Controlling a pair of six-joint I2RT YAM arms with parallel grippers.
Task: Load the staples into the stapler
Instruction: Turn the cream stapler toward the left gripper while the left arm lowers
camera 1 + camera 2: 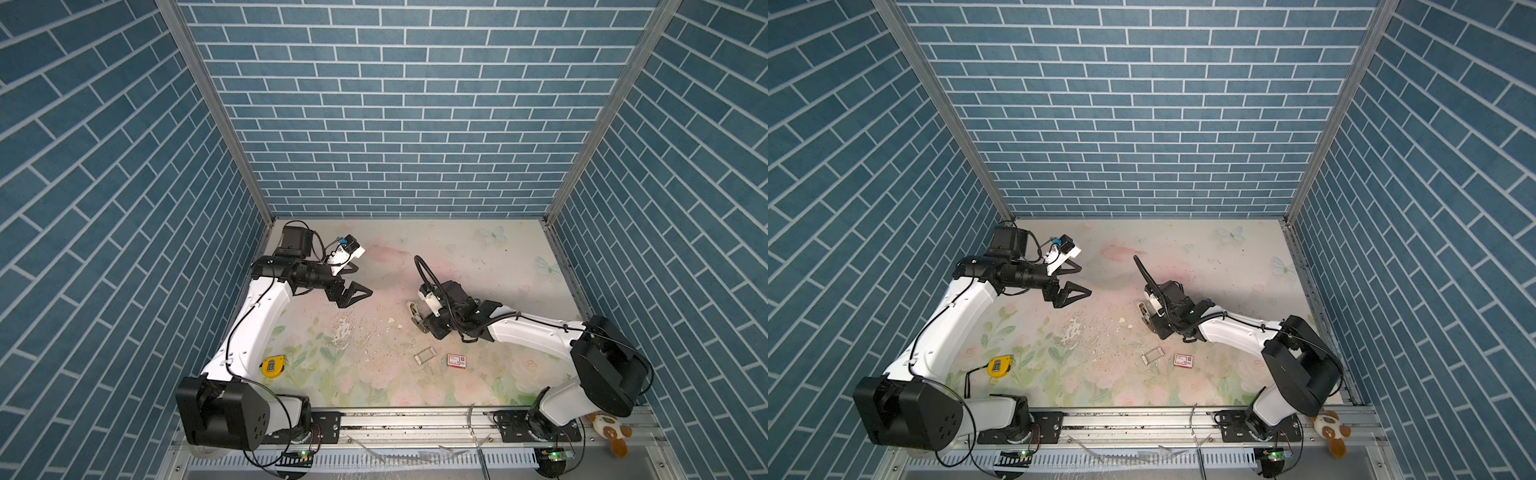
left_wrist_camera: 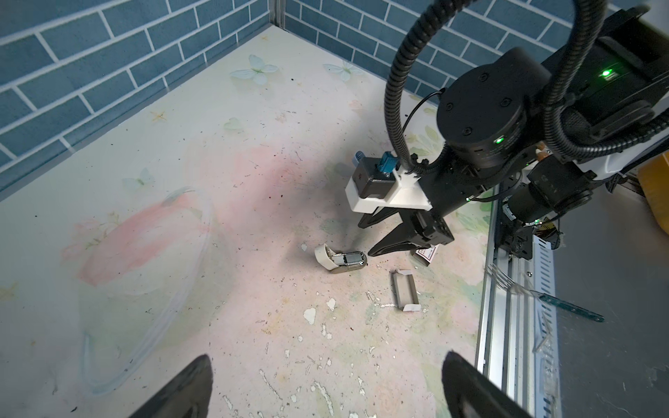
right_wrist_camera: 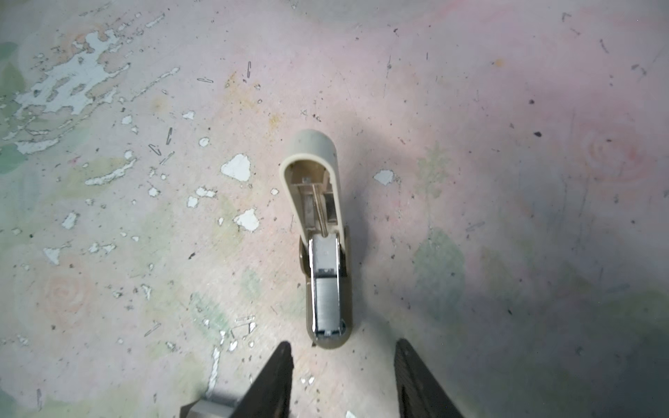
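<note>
The stapler [image 3: 320, 239] lies open on the table [image 3: 506, 108], near its middle, with the lid [image 3: 312, 155] swung back; the staples [image 3: 327, 304], as I judge, are the silvery ribbed strip lying lengthwise inside it; whether they sit fully home I cannot tell.

The right gripper [image 3: 343, 356] hovers just behind the stapler's near end; its pincer is partly spread and empty, one finger to each side, touching nothing that the right wrist view shows. The left gripper [image 1: 357, 281] hangs far off to the left, spread wide and empty.

A cardboard tray [image 1: 424, 356] and the red-and-white box [image 1: 456, 360] lie side by side nearer the front; stray bits [image 3: 168, 135] litter the worn surface.

The strip is likely light, slick and stiff along its length, yet brittle across; a skewed pinch would probably snap it into pieces, so any nudge belongs on its long flanks, kept level.

The stapler looks light and plastic; it may skid or tip under a push; the lid should pivot freely. What seems left is closing it; the best hold is probably the lid's rounded tip, pressed down and forward toward the front end, while the other pincer steadies the body by its sides, clear of the hinge.
</note>
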